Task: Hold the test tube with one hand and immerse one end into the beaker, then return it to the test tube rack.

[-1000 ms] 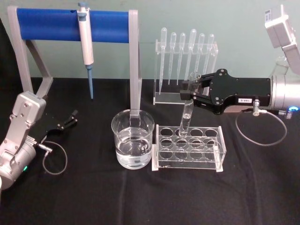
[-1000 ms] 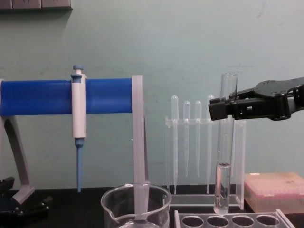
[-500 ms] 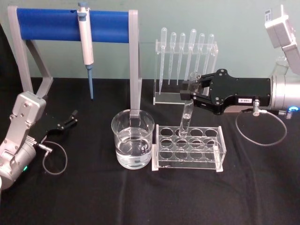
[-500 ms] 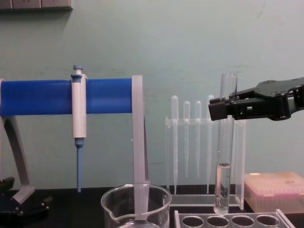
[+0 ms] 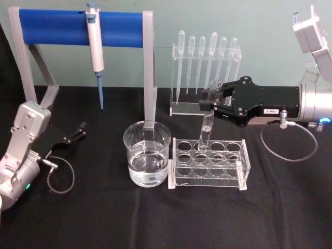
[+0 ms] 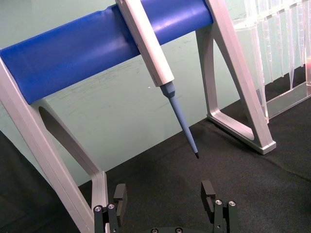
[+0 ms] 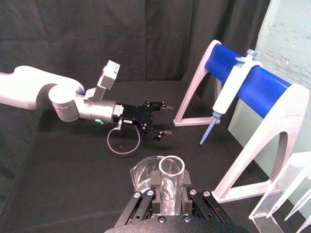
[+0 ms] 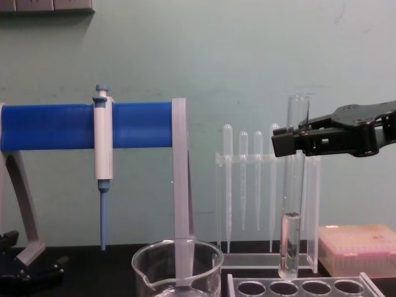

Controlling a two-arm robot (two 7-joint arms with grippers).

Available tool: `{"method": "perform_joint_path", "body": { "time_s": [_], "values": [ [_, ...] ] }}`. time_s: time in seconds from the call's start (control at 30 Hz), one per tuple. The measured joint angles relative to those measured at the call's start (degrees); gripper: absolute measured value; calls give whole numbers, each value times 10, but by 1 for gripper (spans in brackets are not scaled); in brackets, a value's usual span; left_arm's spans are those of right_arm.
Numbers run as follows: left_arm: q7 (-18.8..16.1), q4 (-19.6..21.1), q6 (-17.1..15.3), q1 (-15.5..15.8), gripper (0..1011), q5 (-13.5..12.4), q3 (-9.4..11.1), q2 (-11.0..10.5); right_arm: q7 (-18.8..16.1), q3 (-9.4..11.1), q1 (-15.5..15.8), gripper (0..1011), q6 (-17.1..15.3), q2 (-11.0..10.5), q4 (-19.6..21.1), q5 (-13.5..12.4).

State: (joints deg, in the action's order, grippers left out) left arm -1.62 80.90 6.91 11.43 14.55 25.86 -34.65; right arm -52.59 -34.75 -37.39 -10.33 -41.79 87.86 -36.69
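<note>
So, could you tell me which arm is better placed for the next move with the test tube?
The right: the right tool is shut on the test tube, holding it upright just above the rack, beside the beaker. The left tool rests open near the blue stand.

Even, soft room light, faint glints on the beaker (image 5: 147,155)

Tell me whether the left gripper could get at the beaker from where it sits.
Probably yes. The left gripper rests open to the beaker's left with bare cloth between them; the right gripper, holding the test tube over the rack, is on the far side.
</note>
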Motion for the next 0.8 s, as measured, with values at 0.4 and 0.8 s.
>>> {"method": "perform_joint_path", "body": {
  "time_s": [0.4, 0.8],
  "values": [
    [0, 0, 0, 0, 1000, 0, 0, 0, 0, 0, 0, 234, 0, 0, 0, 0],
    [0, 0, 0, 0, 1000, 0, 0, 0, 0, 0, 0, 234, 0, 0, 0, 0]
  ]
}}
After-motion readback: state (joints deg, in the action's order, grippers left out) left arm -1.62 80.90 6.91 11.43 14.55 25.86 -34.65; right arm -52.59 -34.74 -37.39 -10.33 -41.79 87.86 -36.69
